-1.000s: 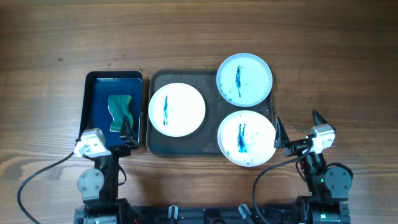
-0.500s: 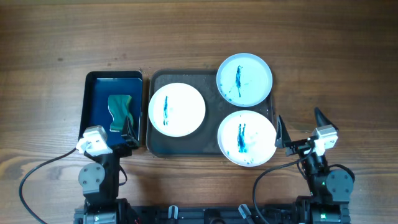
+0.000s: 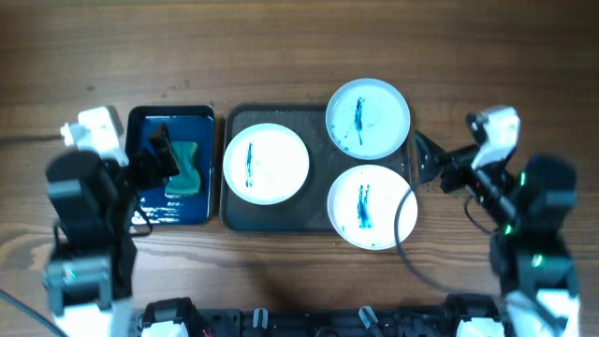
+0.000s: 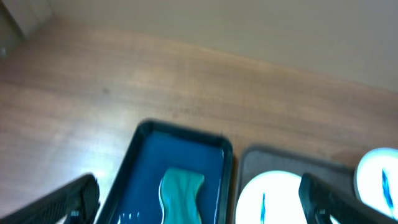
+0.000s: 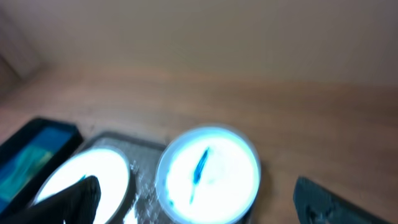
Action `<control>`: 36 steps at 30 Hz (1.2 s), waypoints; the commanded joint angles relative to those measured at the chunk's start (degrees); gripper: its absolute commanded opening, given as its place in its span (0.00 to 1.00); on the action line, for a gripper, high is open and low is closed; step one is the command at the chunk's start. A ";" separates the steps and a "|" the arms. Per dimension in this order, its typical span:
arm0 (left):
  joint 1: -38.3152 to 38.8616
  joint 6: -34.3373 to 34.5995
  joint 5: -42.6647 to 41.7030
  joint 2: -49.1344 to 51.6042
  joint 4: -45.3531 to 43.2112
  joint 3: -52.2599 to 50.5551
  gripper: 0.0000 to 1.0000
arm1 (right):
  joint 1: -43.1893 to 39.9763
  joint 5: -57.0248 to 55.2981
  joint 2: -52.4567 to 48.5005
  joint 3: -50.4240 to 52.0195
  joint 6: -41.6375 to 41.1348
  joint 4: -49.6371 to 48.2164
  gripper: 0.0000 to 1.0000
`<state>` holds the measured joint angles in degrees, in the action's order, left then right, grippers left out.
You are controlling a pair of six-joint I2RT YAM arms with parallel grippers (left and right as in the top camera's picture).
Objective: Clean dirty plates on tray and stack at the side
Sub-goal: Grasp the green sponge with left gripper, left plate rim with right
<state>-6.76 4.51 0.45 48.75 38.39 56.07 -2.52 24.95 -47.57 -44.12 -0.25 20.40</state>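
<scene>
no readable text, labels, brands, numbers or signs anywhere in these views, only blue-green paint streaks marking the plates [image 3: 367,166]

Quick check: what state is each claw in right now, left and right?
Left claw: open, holding nothing.
Right claw: open, holding nothing.

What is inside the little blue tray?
A wavy blue-green sponge, maybe a cloth, lies on the blue tray floor. From overhead the left gripper hangs over the sponge's left edge and hides it. Anything under the sponge cannot be seen.
</scene>
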 commanded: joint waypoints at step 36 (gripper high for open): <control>-0.22 12.68 -5.27 31.41 12.55 8.11 1.00 | 32.89 -9.44 -68.96 -54.40 -16.74 37.13 0.34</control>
<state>-6.83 16.73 -3.05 79.77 49.25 63.72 30.65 15.79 -116.55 -96.62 -20.80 54.39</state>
